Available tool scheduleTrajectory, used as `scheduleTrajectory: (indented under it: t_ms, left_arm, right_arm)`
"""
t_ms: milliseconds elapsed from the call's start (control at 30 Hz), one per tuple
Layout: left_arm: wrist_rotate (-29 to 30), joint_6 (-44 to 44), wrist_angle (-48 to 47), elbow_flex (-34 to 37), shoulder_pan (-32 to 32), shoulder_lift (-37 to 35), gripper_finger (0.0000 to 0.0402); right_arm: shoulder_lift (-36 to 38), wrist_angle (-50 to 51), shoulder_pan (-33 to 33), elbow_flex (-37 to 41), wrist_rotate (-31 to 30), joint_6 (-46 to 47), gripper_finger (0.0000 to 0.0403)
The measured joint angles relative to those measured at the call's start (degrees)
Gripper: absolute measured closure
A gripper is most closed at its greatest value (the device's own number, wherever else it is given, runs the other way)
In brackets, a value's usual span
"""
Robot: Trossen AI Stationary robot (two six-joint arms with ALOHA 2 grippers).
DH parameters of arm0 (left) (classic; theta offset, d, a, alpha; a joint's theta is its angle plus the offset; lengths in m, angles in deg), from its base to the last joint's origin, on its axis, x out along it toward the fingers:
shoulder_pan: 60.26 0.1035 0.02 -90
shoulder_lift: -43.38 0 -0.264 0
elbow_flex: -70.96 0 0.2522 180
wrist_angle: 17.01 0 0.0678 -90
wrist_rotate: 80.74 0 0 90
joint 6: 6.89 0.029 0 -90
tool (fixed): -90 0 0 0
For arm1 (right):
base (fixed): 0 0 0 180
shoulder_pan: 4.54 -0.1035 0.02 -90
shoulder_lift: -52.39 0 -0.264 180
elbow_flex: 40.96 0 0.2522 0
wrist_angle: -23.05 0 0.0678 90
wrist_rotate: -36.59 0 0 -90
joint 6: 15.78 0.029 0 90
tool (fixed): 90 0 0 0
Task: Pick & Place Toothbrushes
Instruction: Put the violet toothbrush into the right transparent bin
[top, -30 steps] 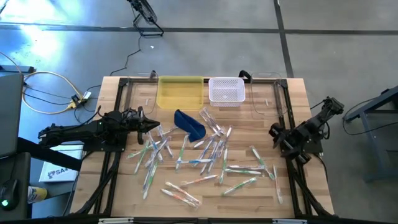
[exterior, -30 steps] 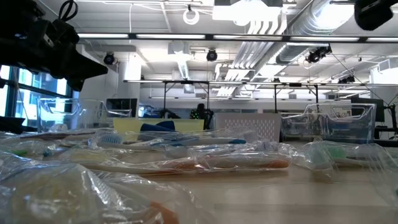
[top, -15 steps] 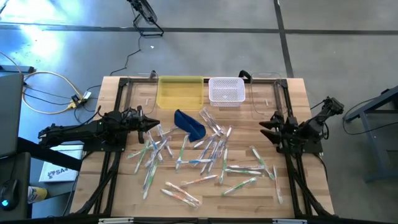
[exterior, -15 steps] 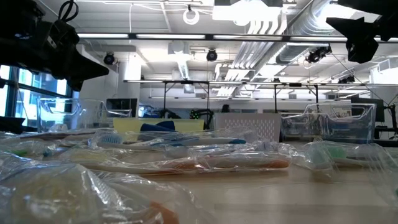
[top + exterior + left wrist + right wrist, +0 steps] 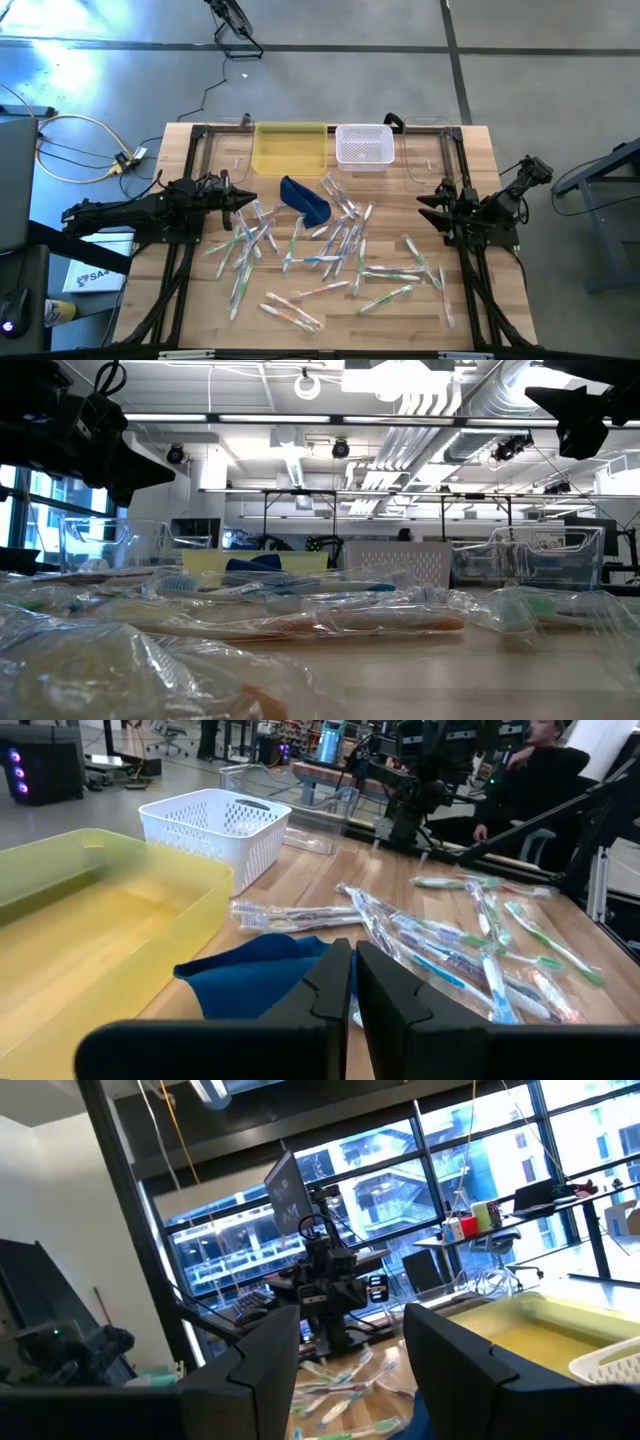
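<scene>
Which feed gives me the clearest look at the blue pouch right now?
The left wrist view: the blue pouch fills the foreground beside the yellow bin. The high view shows it small but whole, the low view only a far sliver, and the right wrist view just a corner.

No legible text on the blue pouch

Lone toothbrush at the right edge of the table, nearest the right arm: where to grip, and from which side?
Grip that toothbrush mid-handle, coming straight down from above. It lies flat on the table, apart from the pile, running roughly front to back, so the fingers should close across its narrow width. The right gripper, open and empty, is the nearer one; the left gripper is shut across the table.
</scene>
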Motion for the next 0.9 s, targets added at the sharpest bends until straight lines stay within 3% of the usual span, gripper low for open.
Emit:
scheduleTrajectory:
  t_ms: [200, 367, 900]
  left_arm:
    - [0.1, 0.0, 0.0, 0.0, 0.0, 0.0, 0.0384]
    - [0.1, 0.0, 0.0, 0.0, 0.0, 0.0, 0.0384]
    - [0.1, 5.8, 0.0, 0.0, 0.0, 0.0, 0.0384]
  right_arm:
    - [0.0, 0.4, 0.0, 0.0, -0.2, -0.1, 0.0229]
    - [0.0, 3.5, 0.0, 0.0, -4.8, 1.2, 0.0229]
    - [0.0, 7.0, 0.1, -1.3, -4.7, 4.4, 0.0229]
